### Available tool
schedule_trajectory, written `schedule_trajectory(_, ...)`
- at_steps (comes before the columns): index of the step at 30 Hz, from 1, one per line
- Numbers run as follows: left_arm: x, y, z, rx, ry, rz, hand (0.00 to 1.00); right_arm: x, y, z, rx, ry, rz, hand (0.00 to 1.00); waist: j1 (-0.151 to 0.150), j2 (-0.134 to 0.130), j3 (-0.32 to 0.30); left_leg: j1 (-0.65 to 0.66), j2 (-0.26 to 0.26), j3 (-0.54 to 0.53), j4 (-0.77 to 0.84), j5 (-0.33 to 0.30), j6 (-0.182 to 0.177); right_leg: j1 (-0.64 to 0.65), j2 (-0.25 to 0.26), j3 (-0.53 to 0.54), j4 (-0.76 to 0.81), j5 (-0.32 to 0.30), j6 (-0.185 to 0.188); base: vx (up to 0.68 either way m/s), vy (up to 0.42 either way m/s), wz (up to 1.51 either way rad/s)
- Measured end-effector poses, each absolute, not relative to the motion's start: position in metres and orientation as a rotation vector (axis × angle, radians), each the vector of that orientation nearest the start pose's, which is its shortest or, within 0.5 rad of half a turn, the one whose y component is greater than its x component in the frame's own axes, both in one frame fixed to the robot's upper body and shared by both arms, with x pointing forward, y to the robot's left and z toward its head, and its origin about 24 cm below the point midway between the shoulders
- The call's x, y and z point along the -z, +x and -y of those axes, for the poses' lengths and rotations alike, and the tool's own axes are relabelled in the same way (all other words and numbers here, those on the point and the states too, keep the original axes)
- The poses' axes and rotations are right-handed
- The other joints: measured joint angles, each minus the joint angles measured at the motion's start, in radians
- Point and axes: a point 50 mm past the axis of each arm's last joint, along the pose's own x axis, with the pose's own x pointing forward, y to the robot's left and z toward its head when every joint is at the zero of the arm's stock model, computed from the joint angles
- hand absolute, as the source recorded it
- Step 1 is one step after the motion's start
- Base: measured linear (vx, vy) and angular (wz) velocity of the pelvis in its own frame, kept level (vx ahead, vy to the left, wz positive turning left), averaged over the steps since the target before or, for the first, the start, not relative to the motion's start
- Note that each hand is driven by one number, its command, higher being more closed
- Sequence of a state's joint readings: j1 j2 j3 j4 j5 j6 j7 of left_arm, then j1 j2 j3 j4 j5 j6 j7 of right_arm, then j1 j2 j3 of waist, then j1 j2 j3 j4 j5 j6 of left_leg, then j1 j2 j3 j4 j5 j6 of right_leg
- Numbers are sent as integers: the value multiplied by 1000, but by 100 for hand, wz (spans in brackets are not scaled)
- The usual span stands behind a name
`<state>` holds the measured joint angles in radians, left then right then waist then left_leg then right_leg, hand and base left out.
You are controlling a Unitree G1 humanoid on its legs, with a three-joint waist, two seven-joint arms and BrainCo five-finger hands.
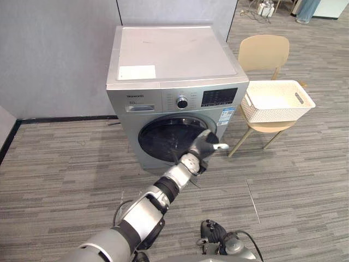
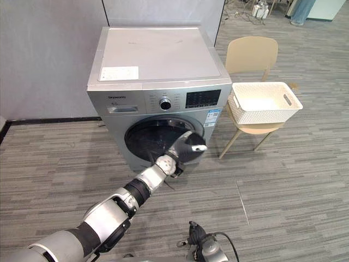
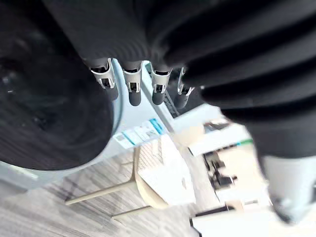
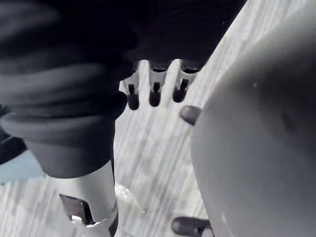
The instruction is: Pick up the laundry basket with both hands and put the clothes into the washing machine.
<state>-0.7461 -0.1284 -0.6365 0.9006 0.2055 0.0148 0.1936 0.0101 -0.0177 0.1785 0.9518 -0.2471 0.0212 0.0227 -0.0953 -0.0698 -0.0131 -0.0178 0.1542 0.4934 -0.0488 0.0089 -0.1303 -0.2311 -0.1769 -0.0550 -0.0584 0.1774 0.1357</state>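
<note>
Grey plank flooring runs up to a grey partition wall, and the silver front-loading washing machine stands square against it. Its round dark door sits flush with the front panel, and a dial shows above it beside a dark display.

Over to the machine's right is the white laundry basket, perched on the seat of a beige chair and well apart from both hands. From up here its inside looks plain white, and I can't tell whether any clothes lie in it.

Now the left hand is out in front of the door's right rim, arm stretched forward from the lower left. The left wrist view shows its fingers hanging loose in a row, slightly spread, with nothing between them. Whether they actually touch the door, I can't tell.

Down low, the right hand hangs over the floor, fingers relaxed and gripping nothing.
</note>
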Motion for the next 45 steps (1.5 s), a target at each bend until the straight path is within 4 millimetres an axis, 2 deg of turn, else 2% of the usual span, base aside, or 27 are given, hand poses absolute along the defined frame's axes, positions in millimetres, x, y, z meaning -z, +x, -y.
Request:
schedule_trajectory(3, -33, 308, 37, 610, 726, 24, 0, 151, 133, 139, -244, -297, -987, 0, 3, 7, -5, 6, -2, -10, -10, 1, 0, 4, -1, -8, 3, -2, -3, 29, -13, 8)
schedule_trajectory(6, -14, 283, 45, 713, 696, -9, 0, 152, 127, 145, -214, -287, -999, 0, 6, 12, -8, 6, 0, -32, -12, 1, 0, 22, -4, -34, 3, -9, -2, 53, -17, 23)
schedule_trajectory(9, 13, 258, 34, 775, 658, -66, 0, 153, 125, 152, -165, -276, -1009, 0, 4, 20, -11, 6, 0, -67, -5, 1, 0, 59, -8, -72, -24, -10, -1, 53, -23, 31)
schedule_trajectory(13, 53, 242, -17, 709, 671, -221, 0, 156, 125, 161, -123, -278, -1022, 0, 5, 45, -7, -31, 2, -127, 8, 1, 0, 70, -2, -120, -40, -12, 1, 29, -35, 36)
schedule_trajectory(15, 75, 232, -60, 567, 607, -361, 0, 157, 126, 167, -112, -284, -1036, 0, 28, 62, 4, -50, 4, -160, 23, 1, 1, 79, 1, -149, -40, -18, -1, 11, -18, 36)
schedule_trajectory(16, 80, 228, -71, 518, 566, -404, 0, 157, 127, 168, -107, -284, -1038, 0, 29, 66, 11, -50, 5, -173, 31, 0, 1, 92, 0, -162, -40, -23, -2, 27, -29, 56)
schedule_trajectory(17, 91, 216, -92, 415, 477, -488, 0, 157, 127, 171, -101, -288, -1045, 0, 31, 75, 24, -63, 15, -208, 80, -25, 6, 128, 1, -188, -40, -41, -5, 16, -17, 77)
schedule_trajectory(18, 97, 205, -110, 314, 397, -542, 0, 157, 127, 176, -98, -300, -1052, 0, 48, 86, 46, -116, 38, -251, 223, -92, 21, 163, 4, -219, -33, -71, 2, -3, -13, 80)
schedule_trajectory(20, 105, 189, -129, 202, 297, -606, 0, 156, 129, 191, -76, -334, -1055, 0, 74, 123, 87, -225, 72, -318, 459, -158, 55, 208, 17, -254, -14, -111, 16, -83, 59, 75)
schedule_trajectory(22, 115, 169, -143, 133, 248, -676, 0, 154, 128, 207, -55, -369, -1068, 0, 97, 151, 102, -296, 69, -324, 566, -160, 59, 247, 8, -297, -15, -127, 30, -30, 103, 113)
schedule_trajectory(23, 120, 159, -148, 112, 240, -708, 0, 154, 123, 218, -33, -384, -1096, 0, 119, 159, 105, -315, 65, -297, 591, -160, 59, 261, -8, -333, -17, -129, 33, 22, 135, 116)
schedule_trajectory(24, 122, 154, -152, 94, 234, -725, 0, 155, 121, 222, -23, -387, -1110, 0, 132, 160, 105, -323, 63, -280, 594, -160, 59, 265, -14, -348, -18, -129, 37, 35, 132, 91)
schedule_trajectory(25, 128, 144, -158, 68, 228, -771, 0, 155, 117, 226, -3, -380, -1128, 0, 163, 155, 109, -331, 51, -251, 593, -160, 60, 268, -22, -364, -20, -129, 43, 47, 84, 70)
schedule_trajectory(26, 136, 130, -167, 27, 213, -832, 0, 155, 119, 228, 6, -378, -1129, 0, 174, 146, 112, -338, 29, -246, 584, -171, 78, 274, -32, -381, -29, -128, 54, 55, 97, 66)
schedule_trajectory(27, 137, 127, -171, -12, 182, -845, 0, 155, 120, 227, 12, -369, -1126, 0, 176, 145, 113, -339, 19, -249, 577, -184, 96, 282, -33, -395, -32, -130, 60, 52, 98, 69)
schedule_trajectory(28, 141, 125, -171, -45, 151, -870, 0, 155, 119, 225, 27, -346, -1127, 0, 189, 145, 113, -326, 9, -250, 569, -241, 126, 299, -37, -423, -13, -147, 82, 83, 155, 68)
schedule_trajectory(30, 142, 125, -174, -75, 130, -880, 0, 157, 115, 218, 46, -299, -1128, 0, 194, 121, 119, -284, -10, -254, 576, -286, 144, 302, -99, -434, 137, -221, 118, 118, 197, 50)
schedule_trajectory(31, 142, 125, -174, -71, 131, -879, 0, 157, 117, 209, 49, -261, -1108, 0, 192, 102, 117, -249, -34, -263, 576, -318, 147, 254, -160, -390, 327, -280, 113, 193, 239, 21)
schedule_trajectory(32, 142, 125, -177, -70, 135, -881, 0, 155, 125, 203, 47, -236, -1077, 0, 191, 90, 118, -227, -40, -267, 576, -333, 148, 187, -192, -334, 499, -289, 94, 211, 223, 19)
schedule_trajectory(34, 142, 124, -185, -67, 156, -890, 0, 154, 133, 186, 23, -196, -1040, 0, 173, 66, 123, -191, -51, -296, 562, -346, 154, 57, -177, -189, 786, -301, 112, 238, 69, 35)
schedule_trajectory(35, 141, 125, -189, -70, 169, -891, 0, 153, 136, 176, -11, -198, -1020, 0, 164, 40, 125, -159, -53, -316, 542, -347, 158, 7, -125, -113, 885, -340, 120, 256, -43, 55)
schedule_trajectory(37, 143, 128, -186, -62, 167, -911, 0, 150, 141, 173, -32, -211, -990, 0, 162, 32, 125, -122, -53, -357, 514, -345, 151, -40, -40, -70, 903, -414, 45, 292, -119, 72)
schedule_trajectory(39, 143, 135, -180, -54, 157, -905, 0, 147, 140, 173, -24, -202, -954, 0, 138, 39, 126, -110, -54, -469, 501, -346, 130, -85, 51, 40, 816, -456, 8, 337, -217, 139)
schedule_trajectory(42, 138, 148, -177, -72, 153, -871, 0, 147, 137, 176, -9, -186, -950, 0, 131, 47, 131, -112, -46, -613, 511, -358, 91, -123, 106, 247, 717, -457, 2, 296, -307, 163)
schedule_trajectory(43, 135, 156, -177, -79, 157, -848, 0, 147, 133, 175, -13, -184, -952, 0, 132, 27, 121, -121, -40, -681, 538, -372, 43, -108, 118, 341, 612, -421, 4, 344, -455, 196)
schedule_trajectory(44, 133, 159, -180, -97, 163, -834, 0, 149, 129, 172, -28, -177, -963, 0, 127, 32, 122, -145, -29, -754, 579, -403, -9, -60, 127, 385, 549, -410, 70, 381, -589, 182)
schedule_trajectory(45, 131, 164, -176, -108, 136, -822, 0, 148, 132, 175, -24, -179, -957, 0, 133, 60, 126, -150, 0, -787, 590, -403, -22, -56, 156, 348, 566, -405, 58, 284, -564, 132)
